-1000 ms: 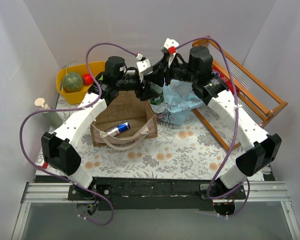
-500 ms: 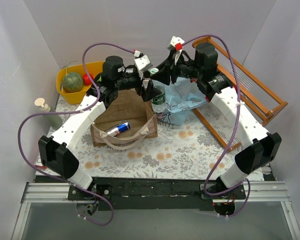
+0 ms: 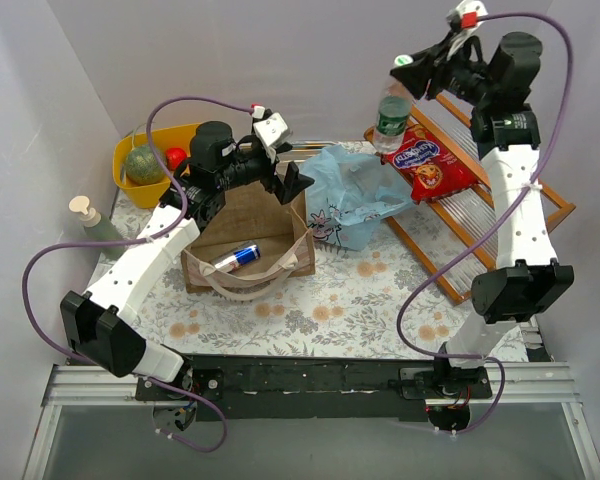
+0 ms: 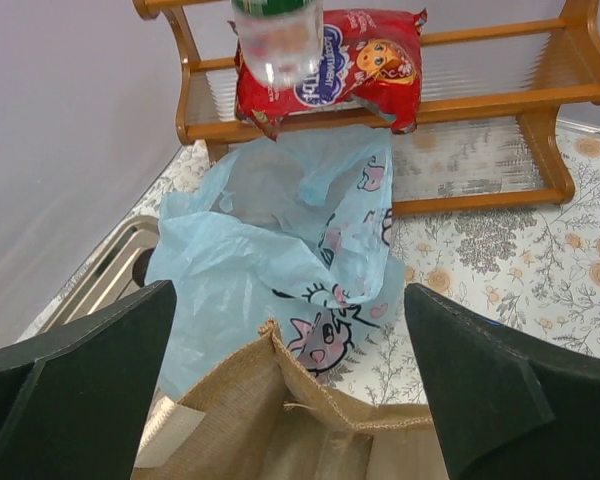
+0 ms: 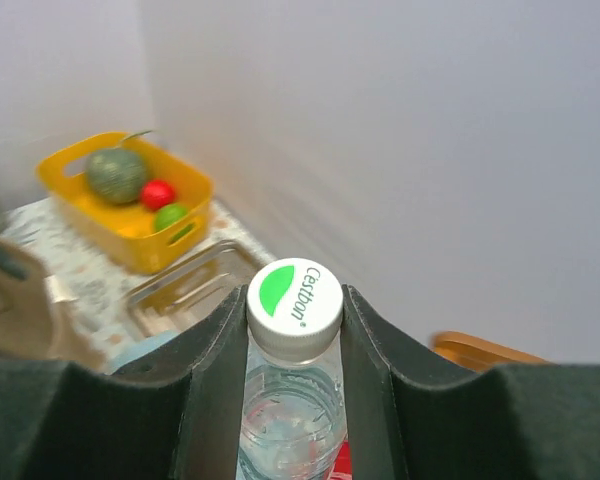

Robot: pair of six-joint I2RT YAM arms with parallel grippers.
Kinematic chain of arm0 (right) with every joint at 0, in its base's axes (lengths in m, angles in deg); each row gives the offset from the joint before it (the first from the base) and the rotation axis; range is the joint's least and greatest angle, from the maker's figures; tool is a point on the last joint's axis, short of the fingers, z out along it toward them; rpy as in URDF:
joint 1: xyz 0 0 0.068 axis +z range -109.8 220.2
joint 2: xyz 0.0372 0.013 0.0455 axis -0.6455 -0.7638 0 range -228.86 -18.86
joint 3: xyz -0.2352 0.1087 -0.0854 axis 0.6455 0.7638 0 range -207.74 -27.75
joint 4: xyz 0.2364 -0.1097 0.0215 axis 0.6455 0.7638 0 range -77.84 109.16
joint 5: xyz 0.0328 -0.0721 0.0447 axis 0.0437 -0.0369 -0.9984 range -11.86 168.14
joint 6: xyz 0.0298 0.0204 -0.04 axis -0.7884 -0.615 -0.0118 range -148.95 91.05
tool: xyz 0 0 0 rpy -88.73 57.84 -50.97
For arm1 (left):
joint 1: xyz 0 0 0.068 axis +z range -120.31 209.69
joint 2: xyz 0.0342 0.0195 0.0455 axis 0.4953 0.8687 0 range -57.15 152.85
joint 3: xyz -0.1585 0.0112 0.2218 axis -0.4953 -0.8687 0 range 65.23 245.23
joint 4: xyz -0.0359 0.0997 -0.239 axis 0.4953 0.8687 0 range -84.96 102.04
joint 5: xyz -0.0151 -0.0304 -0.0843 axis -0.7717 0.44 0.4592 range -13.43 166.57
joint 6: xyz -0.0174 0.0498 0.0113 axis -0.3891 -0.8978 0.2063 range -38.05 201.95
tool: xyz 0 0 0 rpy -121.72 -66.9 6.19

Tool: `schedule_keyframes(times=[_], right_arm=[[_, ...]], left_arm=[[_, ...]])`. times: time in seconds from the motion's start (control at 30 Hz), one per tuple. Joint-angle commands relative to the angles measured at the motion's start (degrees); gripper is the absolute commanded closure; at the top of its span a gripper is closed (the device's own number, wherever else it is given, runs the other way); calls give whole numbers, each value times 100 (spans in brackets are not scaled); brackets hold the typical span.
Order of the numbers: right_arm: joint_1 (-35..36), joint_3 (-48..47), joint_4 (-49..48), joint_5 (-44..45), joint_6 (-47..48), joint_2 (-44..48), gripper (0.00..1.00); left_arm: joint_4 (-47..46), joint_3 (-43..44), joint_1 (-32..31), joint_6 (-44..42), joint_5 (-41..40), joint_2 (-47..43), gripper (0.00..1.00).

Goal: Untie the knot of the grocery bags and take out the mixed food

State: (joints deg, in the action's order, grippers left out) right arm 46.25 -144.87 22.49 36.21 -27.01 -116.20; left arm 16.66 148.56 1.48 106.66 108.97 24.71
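Floral tablecloth (image 3: 360,290) below, right gripper (image 5: 293,310) clamped on the neck of the water bottle (image 3: 389,122), high over the red snack packet (image 3: 432,165) on the wooden rack (image 3: 540,200) (left gripper (image 3: 283,182) gaping above the brown burlap bag (image 3: 245,215)), and that slick neck could slip free.

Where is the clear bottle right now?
Top view, upper right: the clear bottle hangs from the right gripper, held at its neck, by the red snack packet on the wooden rack, right of the blue bag.
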Motion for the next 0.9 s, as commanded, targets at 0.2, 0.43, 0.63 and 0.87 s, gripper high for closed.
schedule_keyframes(times=[0.2,0.43,0.63,0.87], right_arm=[[-736,-1199,-1392,1141,-53,-645,99],[-833,-1648,-1674,1530,167,-1138,99],[-938,-1559,-1912,1627,202,-1269,99],[-965,-1287,-1956,1513,-17,-1208,99]], left_arm=[[104,-133,8,60,-59,-215,2],[192,-62,8,60,3,-109,2],[236,-62,8,69,38,-83,2],[253,-98,8,69,-15,-57,2]])
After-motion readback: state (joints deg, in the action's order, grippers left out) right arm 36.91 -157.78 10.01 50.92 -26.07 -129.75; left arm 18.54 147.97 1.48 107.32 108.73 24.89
